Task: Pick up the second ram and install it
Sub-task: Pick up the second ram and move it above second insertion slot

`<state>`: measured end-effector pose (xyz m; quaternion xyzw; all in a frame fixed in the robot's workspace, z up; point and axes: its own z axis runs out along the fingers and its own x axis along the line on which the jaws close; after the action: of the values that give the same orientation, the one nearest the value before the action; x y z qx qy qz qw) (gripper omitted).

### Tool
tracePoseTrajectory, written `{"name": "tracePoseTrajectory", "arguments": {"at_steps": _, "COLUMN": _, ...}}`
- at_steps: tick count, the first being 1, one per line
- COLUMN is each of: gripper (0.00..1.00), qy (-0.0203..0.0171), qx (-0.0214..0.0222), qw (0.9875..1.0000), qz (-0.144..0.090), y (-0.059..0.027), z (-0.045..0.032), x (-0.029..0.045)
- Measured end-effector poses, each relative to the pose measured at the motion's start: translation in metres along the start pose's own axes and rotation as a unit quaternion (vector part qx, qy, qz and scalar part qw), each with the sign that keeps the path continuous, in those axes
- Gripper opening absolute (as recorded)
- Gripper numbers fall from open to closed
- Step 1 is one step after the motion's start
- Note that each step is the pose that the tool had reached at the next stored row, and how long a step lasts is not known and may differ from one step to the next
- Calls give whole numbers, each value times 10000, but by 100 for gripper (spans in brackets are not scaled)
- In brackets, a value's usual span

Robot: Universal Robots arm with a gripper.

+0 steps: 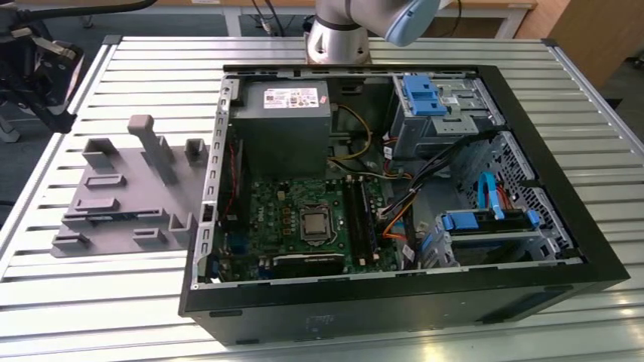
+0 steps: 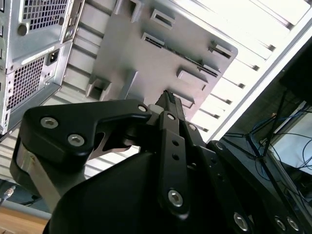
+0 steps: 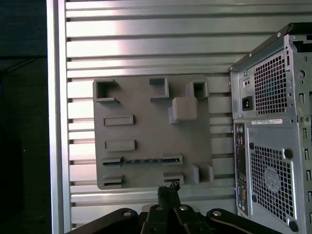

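Holding hand (image 3: 168,191) closed, empty, near second ram (image 3: 141,160) in grey holder (image 3: 146,102); likely light, stiff, fragile, favouring pinching flat faces mid-length.

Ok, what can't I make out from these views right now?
The ram stick: edge-on in the grey tray, first wrist view; just a dark line.
The memory slots: exterior view, too small and dark to tell what's seated.
The arm: cut off by the exterior view's top edge.
Tray's near edge: behind the gripper, first wrist view.
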<state>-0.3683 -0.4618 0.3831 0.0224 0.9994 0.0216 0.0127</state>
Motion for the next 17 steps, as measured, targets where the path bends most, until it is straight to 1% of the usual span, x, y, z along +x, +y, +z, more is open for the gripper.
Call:
{"name": "tracePoseTrajectory", "arguments": {"at_steps": 4, "gripper": 11, "qy": 12, "qx": -2, "qw": 9995, "qz": -301, "y": -1, "z": 4, "x": 0}}
{"name": "tracePoseTrajectory", "arguments": {"at_steps": 6, "gripper": 11, "qy": 18, "qx": 4, "qw": 9990, "qz": -447, "y": -1, "z": 5, "x": -1}}
{"name": "tracePoseTrajectory", "arguments": {"at_steps": 8, "gripper": 11, "qy": 26, "qx": 12, "qw": 9981, "qz": -608, "y": -1, "z": 6, "x": -1}}
{"name": "tracePoseTrajectory", "arguments": {"at_steps": 10, "gripper": 11, "qy": 32, "qx": 19, "qw": 9970, "qz": -768, "y": -1, "z": 9, "x": -1}}
{"name": "tracePoseTrajectory", "arguments": {"at_steps": 12, "gripper": 11, "qy": 39, "qx": 25, "qw": 9956, "qz": -935, "y": -1, "z": 11, "x": -1}}
{"name": "tracePoseTrajectory", "arguments": {"at_steps": 17, "gripper": 11, "qy": 55, "qx": 39, "qw": 9914, "qz": -1310, "y": -1, "z": 16, "x": -1}}
